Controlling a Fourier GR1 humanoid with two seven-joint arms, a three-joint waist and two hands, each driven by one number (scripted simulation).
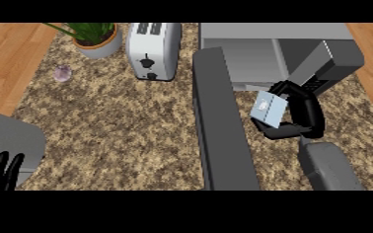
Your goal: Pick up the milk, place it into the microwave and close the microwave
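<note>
A: Where is the milk right now?

B: In the right hand, lifted off the surface just in front of the open microwave. The carton sits tilted, its pale blue face turned toward us, with the fingers curled round its far side and the thumb under its lower edge.

A: And the microwave from there?

B: Its cavity lies at about twelve o'clock from the carton, close by. The door is swung fully out and runs as a long dark slab at the carton's nine o'clock, down toward seven.

A: How would you expect the carton to handle?

B: I judge it light and fairly stiff, but the flat sides would give if squeezed, and they look smooth enough to slip. Holding across the two broad faces at mid-height looks the safest place. The tilt should be levelled before it goes down, or it may topple inside.

A: The other hand?

B: The left hand rests at the lower left edge, roughly eight o'clock from the carton and well apart, fingers straight and holding nothing.

A: Anything else around?

B: A toaster at ten o'clock beyond the door, a potted plant farther out the same way, and a small pale glass near the left border.
</note>
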